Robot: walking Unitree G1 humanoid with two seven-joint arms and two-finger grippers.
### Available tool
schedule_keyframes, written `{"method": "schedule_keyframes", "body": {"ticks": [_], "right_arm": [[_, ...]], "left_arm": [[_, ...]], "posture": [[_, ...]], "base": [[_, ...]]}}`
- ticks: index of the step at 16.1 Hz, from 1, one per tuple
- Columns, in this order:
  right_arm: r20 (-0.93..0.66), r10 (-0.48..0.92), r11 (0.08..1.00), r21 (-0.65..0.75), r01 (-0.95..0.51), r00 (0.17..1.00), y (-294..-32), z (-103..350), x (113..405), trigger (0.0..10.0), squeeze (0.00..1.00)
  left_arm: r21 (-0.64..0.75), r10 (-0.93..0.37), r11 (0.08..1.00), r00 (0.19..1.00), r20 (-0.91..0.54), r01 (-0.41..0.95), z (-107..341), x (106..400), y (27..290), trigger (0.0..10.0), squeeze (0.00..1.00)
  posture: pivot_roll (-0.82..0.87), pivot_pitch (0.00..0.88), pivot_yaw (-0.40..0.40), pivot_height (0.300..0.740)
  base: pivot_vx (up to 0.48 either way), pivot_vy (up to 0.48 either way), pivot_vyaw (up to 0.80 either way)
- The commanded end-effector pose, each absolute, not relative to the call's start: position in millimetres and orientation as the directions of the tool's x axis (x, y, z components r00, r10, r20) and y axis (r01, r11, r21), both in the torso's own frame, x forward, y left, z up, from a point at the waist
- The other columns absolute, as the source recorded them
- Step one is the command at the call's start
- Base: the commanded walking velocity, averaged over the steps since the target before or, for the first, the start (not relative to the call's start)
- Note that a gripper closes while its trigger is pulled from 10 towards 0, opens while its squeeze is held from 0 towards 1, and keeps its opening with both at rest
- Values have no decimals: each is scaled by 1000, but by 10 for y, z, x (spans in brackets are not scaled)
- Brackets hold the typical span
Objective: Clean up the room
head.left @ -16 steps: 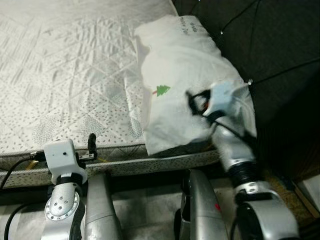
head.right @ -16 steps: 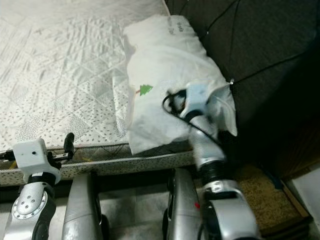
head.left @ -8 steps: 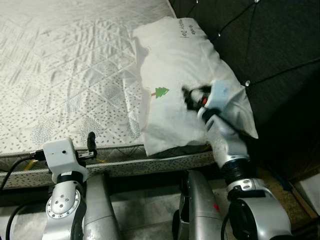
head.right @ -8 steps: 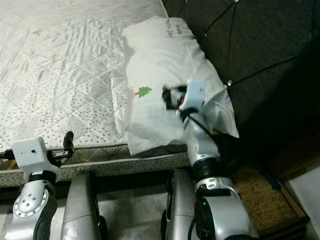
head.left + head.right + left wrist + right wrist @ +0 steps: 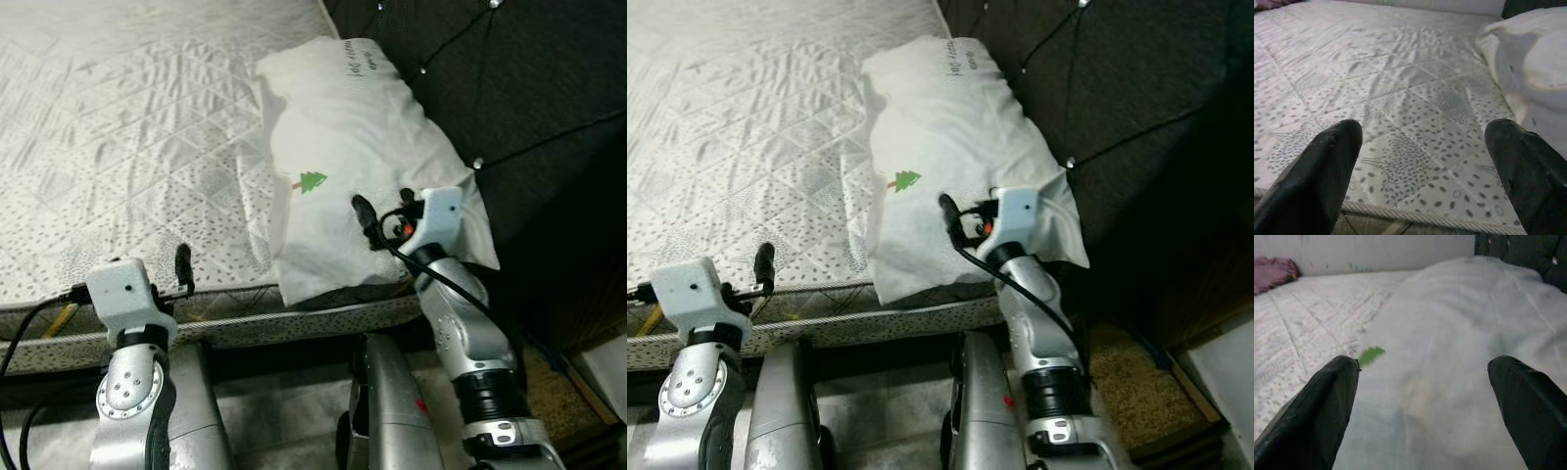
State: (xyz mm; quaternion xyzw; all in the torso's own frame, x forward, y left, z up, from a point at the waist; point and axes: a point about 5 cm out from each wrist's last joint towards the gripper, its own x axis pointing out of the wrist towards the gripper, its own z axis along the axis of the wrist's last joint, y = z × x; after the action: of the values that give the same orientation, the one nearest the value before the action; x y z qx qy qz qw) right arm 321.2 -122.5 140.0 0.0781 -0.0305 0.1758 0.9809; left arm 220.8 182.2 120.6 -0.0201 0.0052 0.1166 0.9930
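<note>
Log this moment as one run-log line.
right end effector: open, over pillow | left end effector: open, at mattress edge | pillow: on mattress against headboard

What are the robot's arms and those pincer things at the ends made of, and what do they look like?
Both arms are jointed silver metal tubes. Each wrist carries a boxy white camera housing with thin black cables looped to it. The left gripper and right gripper each have two long, rounded matte black fingers. A ribbed black collar rings the right forearm.
</note>
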Motion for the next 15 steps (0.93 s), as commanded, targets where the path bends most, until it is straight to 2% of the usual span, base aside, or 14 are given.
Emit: {"method": "schedule_keyframes", "body": {"ticks": [1, 6, 10, 15], "right_arm": [[118, 355, 919, 135, -370, 927, -1187, 1529, 3240, 10000, 0], [120, 362, 915, 143, -377, 925, -1148, 1570, 3255, 10000, 0], [114, 368, 909, 164, -383, 923, -1012, 1529, 3262, 10000, 0], [60, 319, 927, 187, -324, 946, -1076, 1355, 3263, 10000, 0]], "left_arm": [[-41, 231, 972, 973, -19, -232, 1197, 2221, 1817, 10000, 0], [-51, 229, 972, 973, -6, -229, 1227, 2256, 1831, 10000, 0], [-51, 214, 976, 977, -5, -214, 1226, 2306, 1788, 10000, 0], [-61, 189, 980, 982, -2, -189, 1203, 2343, 1711, 10000, 0]], "posture": [[44, 75, -63, 553], [43, 80, -49, 608], [48, 66, -43, 663], [65, 49, -77, 718]], "base": [[0, 0, 0], [0, 0, 0], [0, 0, 0], [0, 0, 0]]}}
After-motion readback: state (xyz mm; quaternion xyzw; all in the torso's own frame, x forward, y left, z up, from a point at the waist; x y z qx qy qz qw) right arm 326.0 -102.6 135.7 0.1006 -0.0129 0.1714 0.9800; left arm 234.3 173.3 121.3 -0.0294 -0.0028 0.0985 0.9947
